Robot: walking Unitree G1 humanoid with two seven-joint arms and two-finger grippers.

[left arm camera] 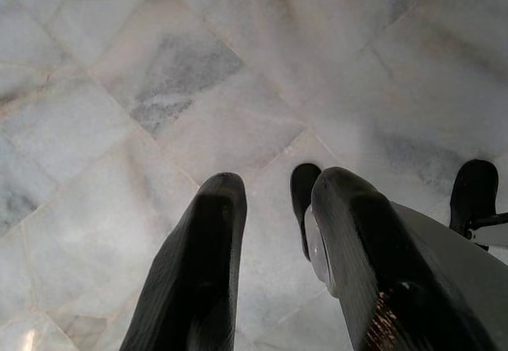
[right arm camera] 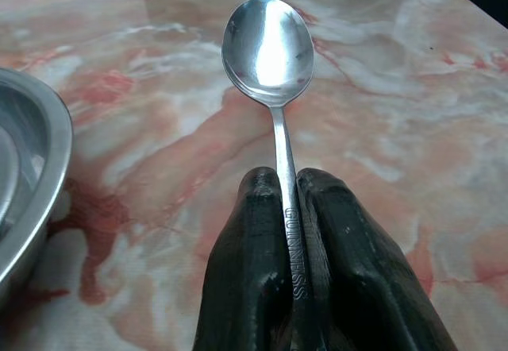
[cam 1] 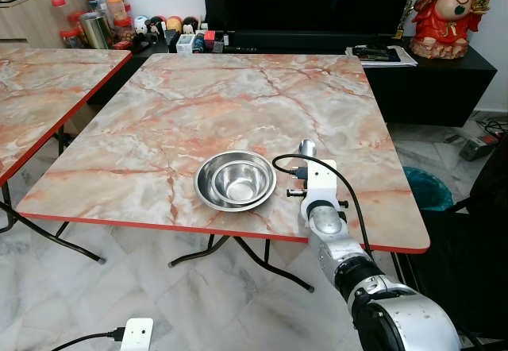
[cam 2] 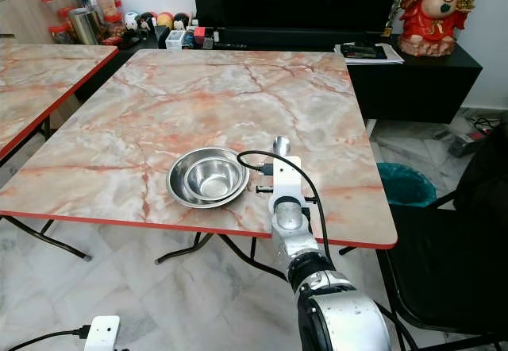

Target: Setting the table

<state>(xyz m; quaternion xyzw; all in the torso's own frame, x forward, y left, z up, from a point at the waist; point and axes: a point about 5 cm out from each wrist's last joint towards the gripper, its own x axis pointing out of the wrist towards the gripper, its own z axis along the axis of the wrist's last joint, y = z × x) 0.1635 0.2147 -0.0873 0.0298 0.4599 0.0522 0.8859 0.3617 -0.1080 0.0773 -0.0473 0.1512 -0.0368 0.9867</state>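
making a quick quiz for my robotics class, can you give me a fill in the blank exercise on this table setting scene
1. The right gripper is shut on a ____.
2. The steel bowls are stacked; there are ____ of them.
3. The spoon is held on the robot's ____ side of the bowls.
4. The left gripper hangs over the marble ____.

Missing words: spoon; two; right; floor
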